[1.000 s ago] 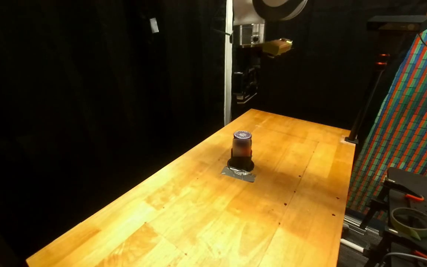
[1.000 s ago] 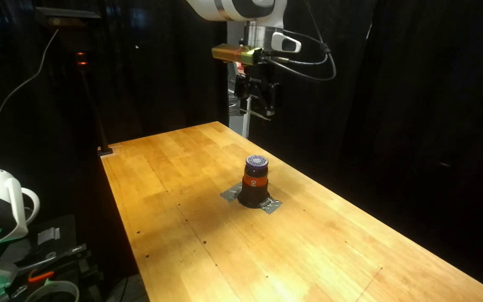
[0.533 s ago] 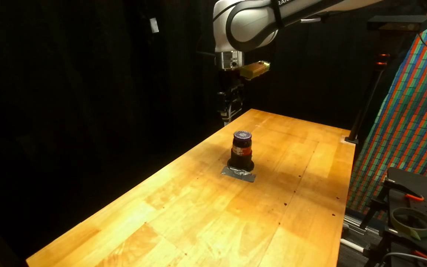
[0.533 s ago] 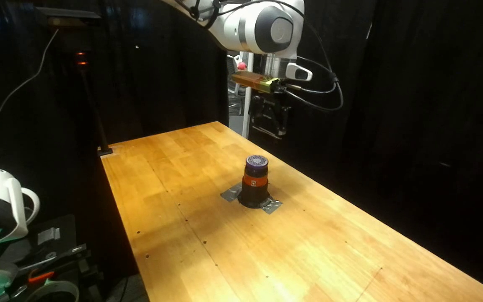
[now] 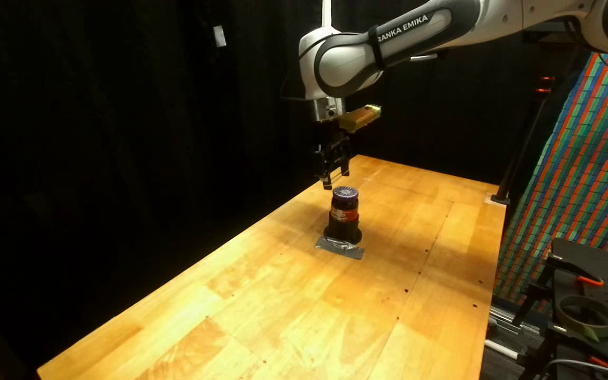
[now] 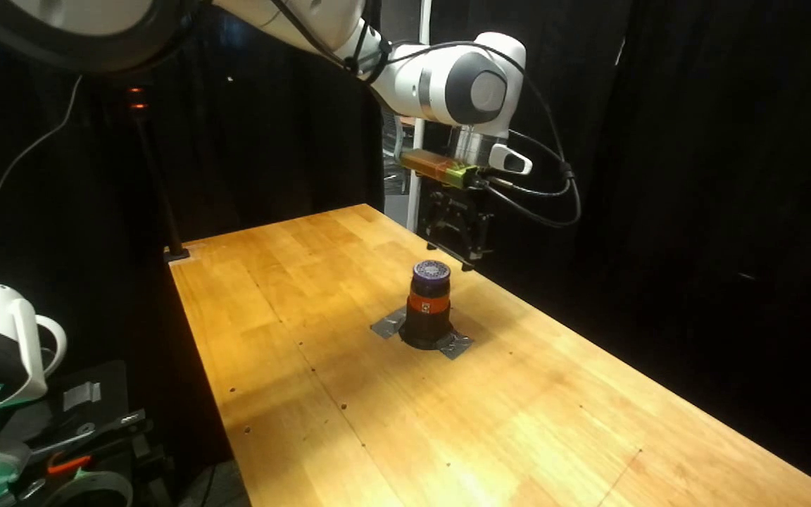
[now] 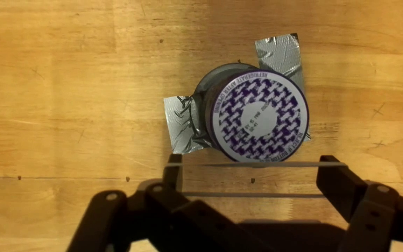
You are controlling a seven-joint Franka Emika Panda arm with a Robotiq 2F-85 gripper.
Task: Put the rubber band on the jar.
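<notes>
Spread wide at the lower middle of the wrist view, the black two-fingered pincer (image 7: 252,178) stretches a thin grey rubber band (image 7: 303,164) into two strands. One overlaps the lower edge of the dark, purple-lidded cylindrical jar (image 7: 259,115), probably higher, though depth is unclear. In both exterior views the jar stands upright, mid-frame, in a black round holder (image 6: 425,329) on the yellowish wooden counter (image 6: 293,267).
</notes>
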